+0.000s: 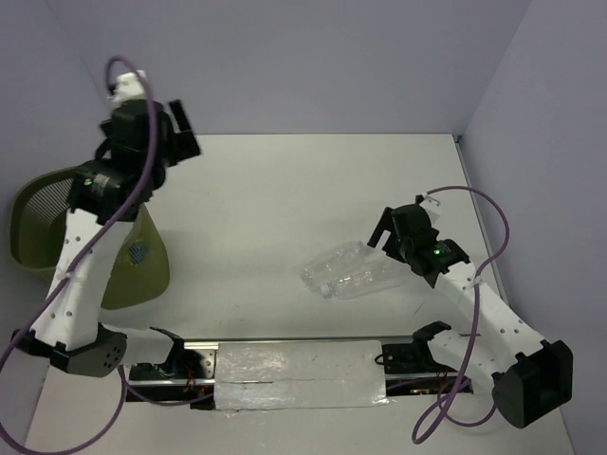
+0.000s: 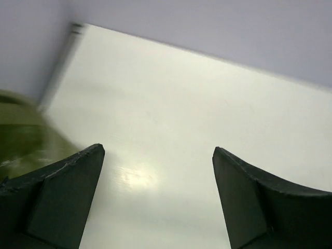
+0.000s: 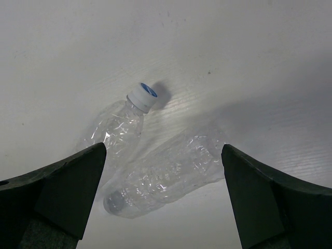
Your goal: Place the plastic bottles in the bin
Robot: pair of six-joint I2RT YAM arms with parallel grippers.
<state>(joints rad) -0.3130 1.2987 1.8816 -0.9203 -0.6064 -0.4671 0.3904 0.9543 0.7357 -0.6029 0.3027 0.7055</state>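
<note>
Two clear ribbed plastic bottles (image 1: 347,270) lie side by side on the white table, right of centre. In the right wrist view, one has a white cap with a blue top (image 3: 115,129); the other (image 3: 168,179) lies slantwise between my fingers. My right gripper (image 1: 384,230) (image 3: 163,147) is open just above them, touching neither. The olive-green mesh bin (image 1: 57,223) stands tilted at the table's left edge. My left gripper (image 1: 182,128) (image 2: 157,149) is open and empty, raised high beside the bin. A bluish patch shows through the bin's wall; the other bottles are not clearly visible.
The bin's green wall (image 2: 18,142) shows blurred at the left edge of the left wrist view. Purple-grey walls close the table at the back and right. A taped mounting rail (image 1: 299,372) with both arm bases runs along the near edge.
</note>
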